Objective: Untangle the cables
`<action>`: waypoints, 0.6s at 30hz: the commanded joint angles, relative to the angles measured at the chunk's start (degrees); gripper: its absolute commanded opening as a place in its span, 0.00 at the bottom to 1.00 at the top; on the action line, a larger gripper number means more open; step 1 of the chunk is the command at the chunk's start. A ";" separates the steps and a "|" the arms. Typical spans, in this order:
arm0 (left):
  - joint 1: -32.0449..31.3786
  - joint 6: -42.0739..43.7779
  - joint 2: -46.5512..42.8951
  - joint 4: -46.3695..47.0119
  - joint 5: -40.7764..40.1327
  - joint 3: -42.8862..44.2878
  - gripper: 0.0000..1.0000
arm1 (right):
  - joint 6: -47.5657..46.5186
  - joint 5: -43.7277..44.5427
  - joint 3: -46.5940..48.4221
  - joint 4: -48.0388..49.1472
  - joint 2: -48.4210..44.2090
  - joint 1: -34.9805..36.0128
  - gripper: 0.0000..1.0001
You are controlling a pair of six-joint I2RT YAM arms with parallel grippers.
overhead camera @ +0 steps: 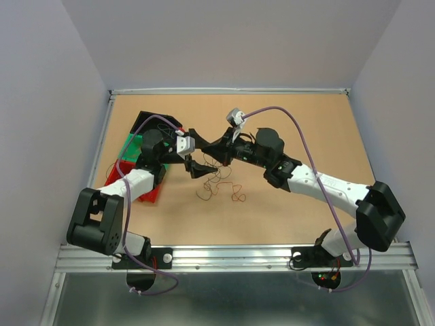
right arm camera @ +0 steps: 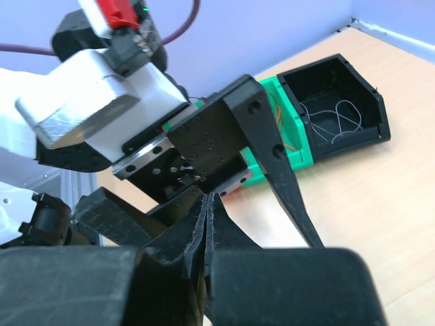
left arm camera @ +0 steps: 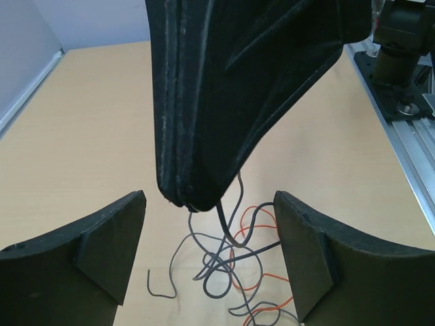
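- The right gripper (left arm camera: pixel 190 193), jaws pressed together, pinches a few strands of the cables (left arm camera: pixel 228 261). The rest trail in a loose tangle onto the table (left arm camera: pixel 81 136), mid-table between the arms.
- The left gripper (overhead camera: pixel 199 168) is wide open and empty, one finger on either side of the hanging strands.
- The wires look light, springy and slip-prone, so it is probably best to take one strand just below the right gripper's tip.

A robotics lab cell — plain pale walls (overhead camera: pixel 238 34) around a wooden table (overhead camera: pixel 306 129), aluminium mounting rail (overhead camera: pixel 231 257).
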 commanded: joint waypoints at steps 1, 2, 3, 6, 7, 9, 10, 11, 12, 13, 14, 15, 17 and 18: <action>-0.50 2.01 0.67 -0.91 2.59 3.52 0.87 | -0.36 -2.87 3.68 7.31 0.36 -0.25 0.01; -0.58 2.01 0.85 -1.08 2.86 3.70 0.85 | -0.27 -2.96 3.50 8.71 0.45 -0.16 0.01; -0.67 1.92 1.20 -1.26 3.29 3.87 0.84 | -0.09 -2.96 3.50 9.16 0.62 -0.16 0.01; -1.02 1.92 2.08 -1.96 3.30 4.66 0.70 | 0.35 -4.01 4.20 10.13 1.67 -0.25 0.01; -1.02 1.83 2.25 -2.14 3.21 4.84 0.65 | 0.44 -4.27 4.29 10.48 2.03 -0.25 0.01; -1.11 1.83 2.69 -2.49 3.39 5.28 0.48 | 0.87 -4.62 4.29 11.00 2.38 -0.16 0.00; -1.11 1.57 3.04 -2.75 3.56 5.63 0.46 | 0.96 -4.97 4.29 11.27 2.55 -0.16 0.01; -1.11 1.48 3.22 -2.76 3.74 5.81 0.45 | 1.05 -4.98 4.20 11.88 2.82 -0.25 0.01; -1.20 1.31 3.66 -2.93 4.00 6.16 0.45 | 1.23 -4.98 4.20 12.15 2.82 -0.16 0.01; -1.37 1.04 3.83 -2.93 4.18 6.33 0.45 | 1.32 -5.33 4.11 12.76 3.08 -0.16 0.00; -1.46 0.95 4.10 -2.93 4.44 6.51 0.45 | 1.40 -5.50 4.11 12.94 3.17 -0.16 0.00; -1.64 0.95 4.27 -2.93 4.79 6.60 0.41 | 1.40 -5.50 3.94 13.20 3.43 -0.16 0.00; -1.99 0.95 4.45 -3.02 4.71 6.60 0.18 | 1.49 -5.07 3.42 13.90 3.35 -0.25 0.01; -2.17 1.13 4.28 -3.02 4.44 6.60 0.05 | 1.49 -4.80 3.06 14.17 3.26 -0.16 0.01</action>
